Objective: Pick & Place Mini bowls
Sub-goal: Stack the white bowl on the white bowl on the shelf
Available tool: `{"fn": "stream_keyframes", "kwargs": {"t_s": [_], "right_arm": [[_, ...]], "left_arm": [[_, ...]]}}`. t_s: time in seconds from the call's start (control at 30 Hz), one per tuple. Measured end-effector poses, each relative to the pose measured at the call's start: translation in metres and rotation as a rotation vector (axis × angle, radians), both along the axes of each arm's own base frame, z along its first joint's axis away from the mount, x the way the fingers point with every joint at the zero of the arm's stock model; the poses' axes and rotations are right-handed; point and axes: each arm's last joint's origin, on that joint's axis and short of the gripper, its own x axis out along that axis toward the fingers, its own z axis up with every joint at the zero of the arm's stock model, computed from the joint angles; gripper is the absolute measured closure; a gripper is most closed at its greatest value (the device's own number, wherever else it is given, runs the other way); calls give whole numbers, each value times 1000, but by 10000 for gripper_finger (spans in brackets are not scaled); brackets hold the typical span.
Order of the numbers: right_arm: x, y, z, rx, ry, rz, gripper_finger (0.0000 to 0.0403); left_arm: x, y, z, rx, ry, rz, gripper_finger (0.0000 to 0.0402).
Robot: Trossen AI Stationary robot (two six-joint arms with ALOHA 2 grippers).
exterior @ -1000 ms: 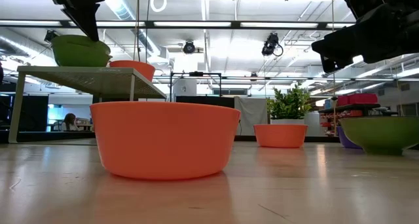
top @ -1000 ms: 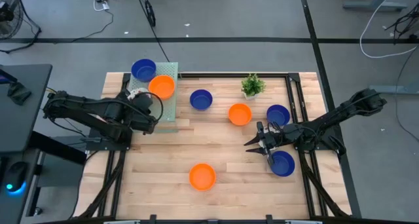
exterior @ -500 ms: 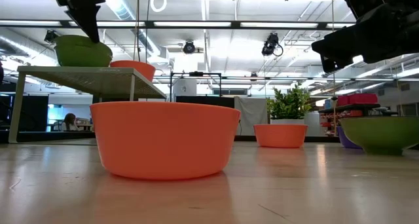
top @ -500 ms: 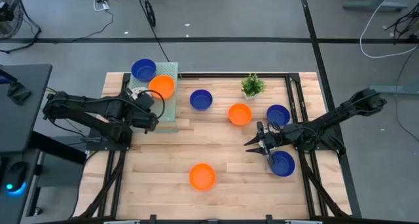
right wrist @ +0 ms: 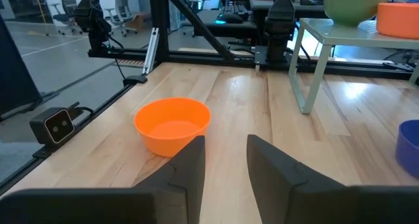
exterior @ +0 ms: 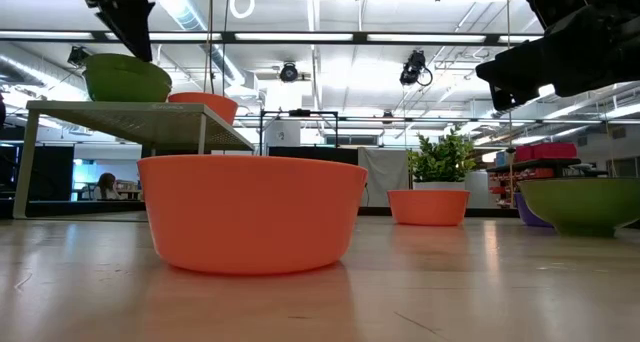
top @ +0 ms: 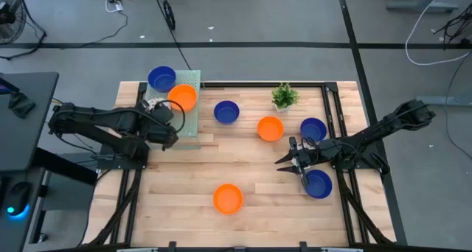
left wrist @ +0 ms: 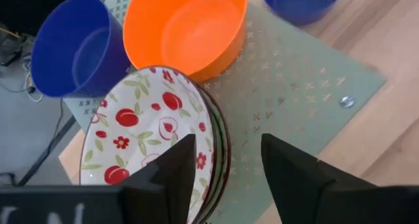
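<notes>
My left gripper (top: 157, 113) is open over the raised pale green platform (left wrist: 288, 73) at the table's far left. A stack of white bowls with a red pattern (left wrist: 147, 135) stands on the platform, beside an orange bowl (left wrist: 186, 27) and a blue bowl (left wrist: 75, 47). One finger (left wrist: 175, 166) is over the stack's inside, the other (left wrist: 288, 165) outside its rim (left wrist: 213, 142). My right gripper (top: 289, 169) is open and empty above the table at the right. It faces an orange bowl (right wrist: 172, 124) that rests on its base near the table's front. My left gripper's fingers come from above, one on either side of the near rim (left wrist: 213, 142) of the stack's top white bowl. I cannot tell whether they touch it.
Loose bowls stand on the wooden table: blue ones (top: 226, 111) (top: 313, 129) (top: 318, 184), orange ones (top: 270, 128) (top: 228, 198). A small potted plant (top: 284, 96) stands at the far edge. There is free wood in the table's middle (top: 199, 163).
</notes>
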Motion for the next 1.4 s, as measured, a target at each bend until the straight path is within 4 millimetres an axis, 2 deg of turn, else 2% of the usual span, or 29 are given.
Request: {"fn": "stream_keyframes", "kwargs": {"t_s": [0.07, 0.17, 0.27, 0.4, 0.47, 0.9, 1.4], "right_arm": [[0, 0, 0, -5, -1, 0, 289], [0, 0, 0, -6, -1, -2, 289], [0, 0, -1, -8, 4, -2, 289], [0, 0, -1, -5, 7, -3, 289], [0, 0, -1, -5, 7, -2, 289], [0, 0, -1, -1, 8, 3, 289], [0, 0, -1, -2, 9, 1, 289]], "left_arm": [[-1, -2, 6, 6, -26, -10, 224], [-3, -2, 12, 13, -55, -18, 247], [-6, -2, 12, 13, -55, -5, 293], [-10, 0, 13, 56, -63, 37, 375], [-10, 0, 13, 68, -70, 43, 392], [-9, 0, 13, 43, -85, 65, 398], [6, -4, 2, 10, -12, 64, 398]]}}
